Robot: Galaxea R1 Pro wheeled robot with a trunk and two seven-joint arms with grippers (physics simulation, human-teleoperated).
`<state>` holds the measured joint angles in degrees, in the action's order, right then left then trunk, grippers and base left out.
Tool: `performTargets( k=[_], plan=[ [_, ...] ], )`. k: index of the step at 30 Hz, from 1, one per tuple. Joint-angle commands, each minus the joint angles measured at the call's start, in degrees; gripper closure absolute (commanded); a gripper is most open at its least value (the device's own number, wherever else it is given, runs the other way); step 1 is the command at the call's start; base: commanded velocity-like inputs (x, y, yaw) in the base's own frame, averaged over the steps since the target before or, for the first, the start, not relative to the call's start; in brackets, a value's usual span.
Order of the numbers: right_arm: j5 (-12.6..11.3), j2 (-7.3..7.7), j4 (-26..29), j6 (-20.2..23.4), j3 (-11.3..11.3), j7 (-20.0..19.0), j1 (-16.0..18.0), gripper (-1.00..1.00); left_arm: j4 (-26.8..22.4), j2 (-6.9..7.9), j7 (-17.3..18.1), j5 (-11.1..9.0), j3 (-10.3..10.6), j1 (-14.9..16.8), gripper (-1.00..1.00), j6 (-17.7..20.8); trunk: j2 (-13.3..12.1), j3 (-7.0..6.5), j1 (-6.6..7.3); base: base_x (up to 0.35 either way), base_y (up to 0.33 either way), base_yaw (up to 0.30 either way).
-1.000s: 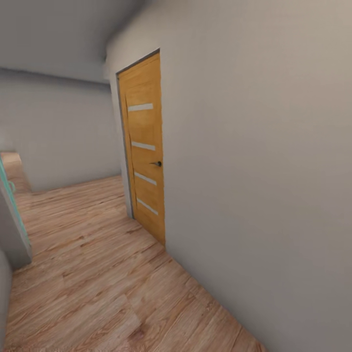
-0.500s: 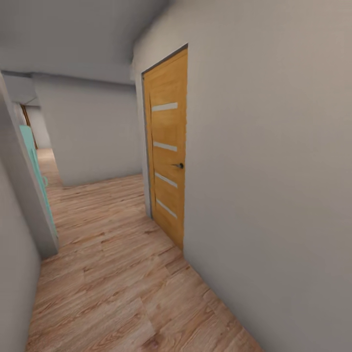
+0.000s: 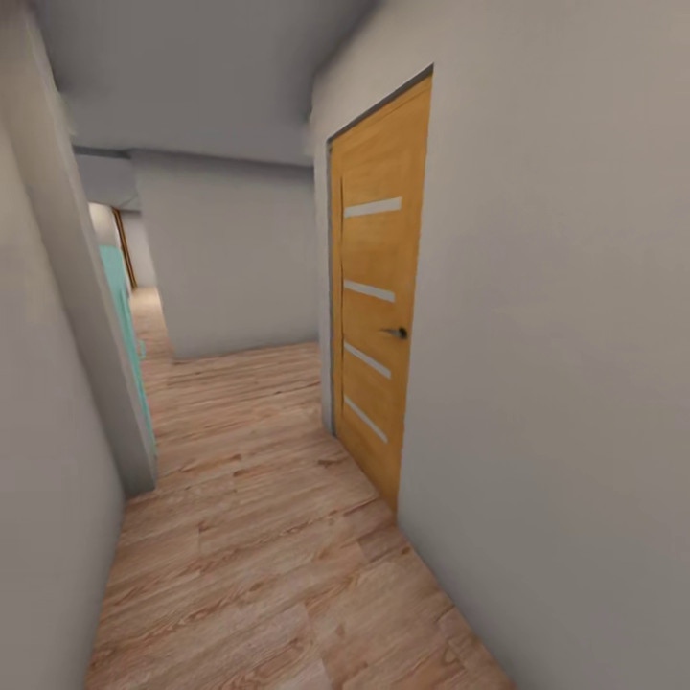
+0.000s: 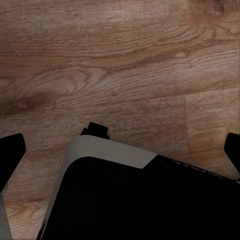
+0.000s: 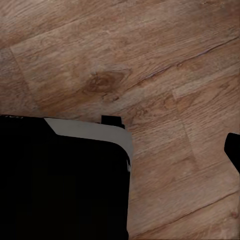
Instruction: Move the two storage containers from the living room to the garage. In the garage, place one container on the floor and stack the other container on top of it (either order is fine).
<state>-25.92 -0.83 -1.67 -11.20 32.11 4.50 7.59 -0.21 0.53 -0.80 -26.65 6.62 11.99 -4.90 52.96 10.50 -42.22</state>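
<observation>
I am in a narrow hallway with a light wood-plank floor (image 3: 259, 537) and plain pale walls (image 3: 565, 335) on both sides. On the right wall stands a closed orange wooden door (image 3: 379, 316) with four pale horizontal strips and a small dark handle (image 3: 396, 333). On the left side, past a wall corner, a strip of teal door or panel (image 3: 123, 316) shows, and further along the passage another brownish door edge (image 3: 126, 247) is just visible. The hallway runs ahead to a pale wall, where it opens to the left. My left wrist camera looks straight down on the planks, over a black body part with a grey rim (image 4: 115, 150); dark tips of my left claw (image 4: 11, 152) show at the picture's edges, set wide apart with nothing between them. On the right wrist view, one dark tip of my right claw (image 5: 232, 147) shows beside a like black, grey-rimmed part (image 5: 90, 131); how far that claw is open I cannot tell.
</observation>
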Motion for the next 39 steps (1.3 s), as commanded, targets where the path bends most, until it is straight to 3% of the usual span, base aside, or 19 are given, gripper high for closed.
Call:
performTargets(
  k=[1,39],
  plan=[
    [-0.4,-0.05,-0.2,-0.3,0.4,0.1,0.1,-1.0,0.0,-0.01,-0.1,-0.4,0.5,0.0,-1.0,-0.1,0.0,0.08,-0.04,0.314,0.0,0.277],
    [-1.0,0.13,-0.2,-0.6,0.1,0.1,0.1,-1.0,0.0,-0.04,-0.1,-0.4,0.5,0.0,-1.0,-0.1,0.0,0.08,-0.04,0.315,0.0,0.277]
  ],
)
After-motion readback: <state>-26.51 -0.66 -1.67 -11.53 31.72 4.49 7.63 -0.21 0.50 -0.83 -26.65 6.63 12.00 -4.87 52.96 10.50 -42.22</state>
